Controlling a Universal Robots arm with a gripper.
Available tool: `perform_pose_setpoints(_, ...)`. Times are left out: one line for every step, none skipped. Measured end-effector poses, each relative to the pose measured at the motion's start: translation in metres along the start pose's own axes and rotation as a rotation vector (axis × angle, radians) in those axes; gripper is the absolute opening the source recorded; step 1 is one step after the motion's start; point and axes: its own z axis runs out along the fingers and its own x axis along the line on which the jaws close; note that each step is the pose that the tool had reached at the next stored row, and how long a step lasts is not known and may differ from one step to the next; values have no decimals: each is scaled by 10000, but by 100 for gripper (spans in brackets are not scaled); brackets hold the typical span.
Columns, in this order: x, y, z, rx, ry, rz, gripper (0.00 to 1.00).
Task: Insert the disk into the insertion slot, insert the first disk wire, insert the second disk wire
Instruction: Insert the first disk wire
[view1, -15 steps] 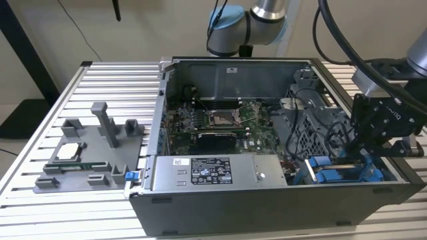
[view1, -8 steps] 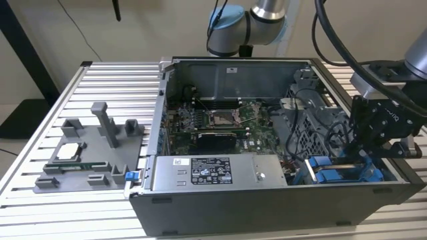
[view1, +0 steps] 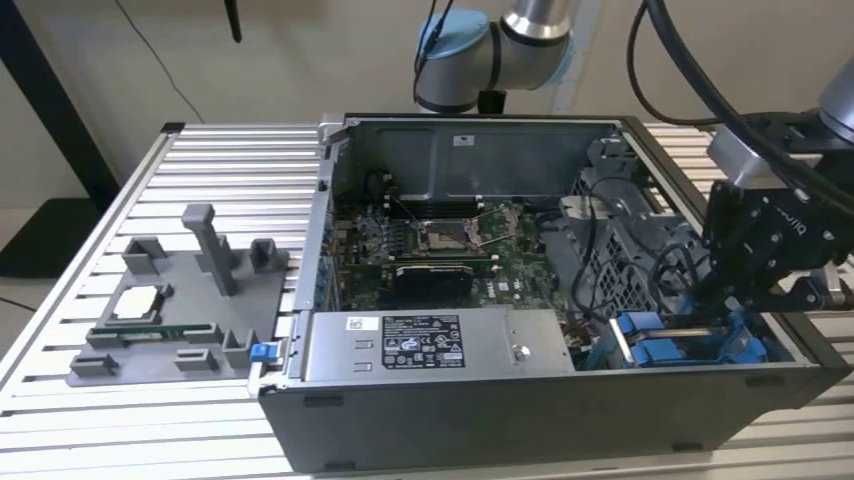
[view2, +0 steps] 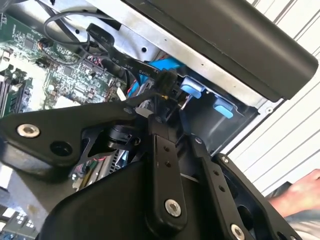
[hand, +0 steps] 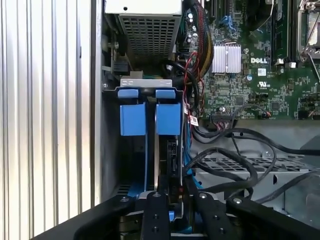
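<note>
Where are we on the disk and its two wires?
Done: the disk sits inside the insertion slot, blue carrier pushed home. In hand: the gripper pinches a black wire connector at the disk's edge. Left: it is not visibly seated, and I cannot tell first wire from second.

The exterior view stands well off and high, looking down at a slant on the open computer case (view1: 534, 410) lying on the slatted table (view1: 80, 420), with the arm's gripper (view1: 701, 305) at about four o'clock of the case. The first wrist view rides just behind the gripper (hand: 176, 200) and looks along it, close, straight into the case at the blue carriers (hand: 150, 117) and the motherboard (hand: 250, 85). The second wrist view sits nearer still, looking obliquely past the gripper (view2: 162, 97) toward the case's dark outer wall (view2: 225, 35). All three views share the blue carriers (view1: 654, 350) (view2: 167, 65) and the motherboard (view1: 441, 250) (view2: 60, 85).
</note>
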Motion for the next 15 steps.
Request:
perform_pose_setpoints(-1,2,-24,0,2,0,100)
perform_pose_setpoints(-2,3,-45,0,4,1,100)
perform_pose_setpoints(-3,4,-65,1,9,1,100)
perform_pose_setpoints(-4,6,-86,1,12,1,100)
perform_pose_setpoints(-6,7,-113,1,14,1,100)
perform_pose_setpoints(-7,9,-139,1,13,1,100)
perform_pose_setpoints(-9,11,-162,1,15,1,100)
perform_pose_setpoints(-12,12,-184,1,15,1,100)
perform_pose_setpoints(-17,13,-205,1,17,1,100)
perform_pose_setpoints(-25,15,-227,1,19,1,100)
perform_pose_setpoints(-34,17,-247,2,21,1,100)
perform_pose_setpoints(-44,18,-261,8,22,2,100)
perform_pose_setpoints(-55,18,-268,16,19,1,100)
perform_pose_setpoints(-64,19,-273,24,22,1,100)
perform_pose_setpoints(-69,15,-275,27,23,-1,100)
